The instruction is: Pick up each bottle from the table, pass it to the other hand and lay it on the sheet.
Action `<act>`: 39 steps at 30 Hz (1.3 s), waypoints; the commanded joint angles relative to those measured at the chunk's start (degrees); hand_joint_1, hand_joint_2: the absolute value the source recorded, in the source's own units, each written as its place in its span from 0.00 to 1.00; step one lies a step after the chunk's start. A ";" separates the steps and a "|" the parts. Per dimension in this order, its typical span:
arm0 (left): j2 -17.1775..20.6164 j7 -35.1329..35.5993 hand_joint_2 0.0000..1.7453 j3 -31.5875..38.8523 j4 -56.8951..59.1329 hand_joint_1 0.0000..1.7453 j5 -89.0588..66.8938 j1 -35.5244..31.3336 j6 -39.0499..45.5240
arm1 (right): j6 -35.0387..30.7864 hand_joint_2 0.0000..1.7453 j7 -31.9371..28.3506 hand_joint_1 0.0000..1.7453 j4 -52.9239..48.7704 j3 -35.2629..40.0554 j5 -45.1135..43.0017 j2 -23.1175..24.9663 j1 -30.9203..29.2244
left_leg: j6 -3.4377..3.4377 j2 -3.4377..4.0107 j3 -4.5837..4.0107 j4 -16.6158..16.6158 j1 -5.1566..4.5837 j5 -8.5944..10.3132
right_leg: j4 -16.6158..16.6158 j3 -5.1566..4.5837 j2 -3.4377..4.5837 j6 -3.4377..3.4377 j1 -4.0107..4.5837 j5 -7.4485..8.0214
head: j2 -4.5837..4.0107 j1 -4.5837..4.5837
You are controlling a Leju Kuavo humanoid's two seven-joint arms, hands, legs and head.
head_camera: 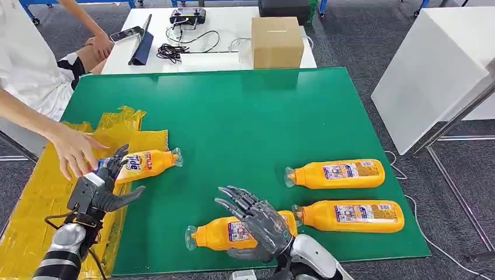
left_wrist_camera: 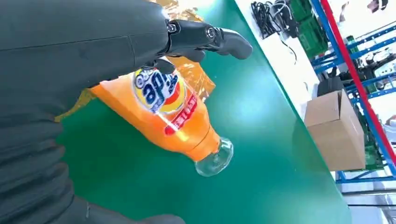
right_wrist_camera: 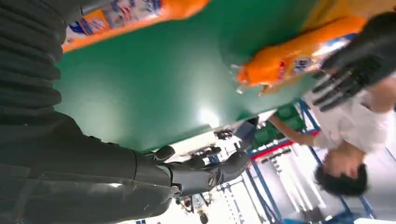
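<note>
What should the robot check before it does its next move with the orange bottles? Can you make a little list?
1. Left hand at the bottle by the sheet: ok, fingers lie over it; firm grip: no.
2. That bottle fully on the yellow sheet: not ok, its cap end lies on the green table.
3. A person's hand beside the left hand: not ok, very near.
4. Right hand free: ok, fingers spread above the nearest bottle.
5. Two other bottles waiting: ok.

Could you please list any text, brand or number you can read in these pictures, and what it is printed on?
Bottle on the yellow sheet: blue logo lettering, "Tide"; red strip beside it unreadable.
Three bottles on the green table: white back labels, print too small to read.
Cardboard box: no text visible.
</note>
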 commanded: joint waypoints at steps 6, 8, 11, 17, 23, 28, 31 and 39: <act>-4.62 0.98 1.00 0.85 -6.80 0.00 2.53 5.84 1.14 | 0.83 1.00 14.47 0.00 8.96 1.43 11.85 -4.61 0.65 | 0.04 0.03 0.41 -0.12 -0.02 -0.12 | -0.19 0.44 -0.01 0.11 -0.02 -0.08 | 0.00 -0.02; -4.86 1.19 1.00 0.65 -8.53 0.00 2.63 6.96 1.27 | 1.26 1.00 16.35 0.00 10.64 0.92 12.77 -4.28 0.18 | 0.03 0.06 0.30 -0.10 -0.03 -0.10 | -0.14 0.31 0.03 0.09 -0.03 -0.06 | 0.00 0.00; -5.01 1.29 1.00 -0.08 -10.13 0.00 2.66 7.51 1.36 | 2.23 1.00 17.82 0.00 13.36 0.05 12.81 -3.72 -0.56 | 0.04 0.07 0.33 -0.10 -0.02 -0.10 | -0.16 0.33 0.04 0.09 -0.02 -0.05 | 0.00 -0.02; -4.79 1.97 1.00 -1.24 -13.06 0.00 1.72 8.61 1.79 | 3.61 1.00 21.72 0.00 17.62 -0.13 14.84 -1.79 -1.76 | 0.03 0.05 0.55 -0.15 -0.04 -0.16 | -0.20 0.57 0.00 0.12 -0.04 -0.12 | 0.00 -0.02; -5.53 0.62 1.00 -4.15 -21.08 0.00 3.04 10.83 -0.79 | 5.74 1.00 24.60 0.00 24.98 -0.01 15.92 0.85 -5.28 | 0.03 0.12 0.56 -0.13 -0.02 -0.20 | -0.19 0.56 0.07 0.12 -0.01 -0.13 | 0.00 -0.02; -6.28 -1.92 1.00 -9.68 -26.61 0.00 4.39 9.92 -2.56 | 9.46 1.00 24.55 0.92 35.90 -1.21 12.76 3.19 -10.18 | 0.02 -0.01 0.29 -0.05 0.02 -0.02 | -0.12 0.28 -0.03 0.07 0.03 0.01 | 0.00 -0.02; -6.36 -2.31 1.00 -11.33 -28.15 0.00 4.79 9.36 -2.46 | 10.39 1.00 23.64 1.00 38.91 0.40 14.00 3.25 -11.73 | 0.01 0.01 0.52 -0.06 0.04 -0.03 | -0.14 0.46 -0.03 0.06 0.05 0.03 | 0.00 -0.02; -6.50 -2.53 1.00 -11.60 -28.26 0.00 5.30 9.15 -2.29 | 10.67 1.00 23.55 1.00 39.81 0.85 14.33 3.31 -12.24 | 0.00 -0.05 1.35 -0.13 0.02 -0.31 | -0.21 0.63 -0.05 -0.03 0.02 -0.17 | 0.00 -0.02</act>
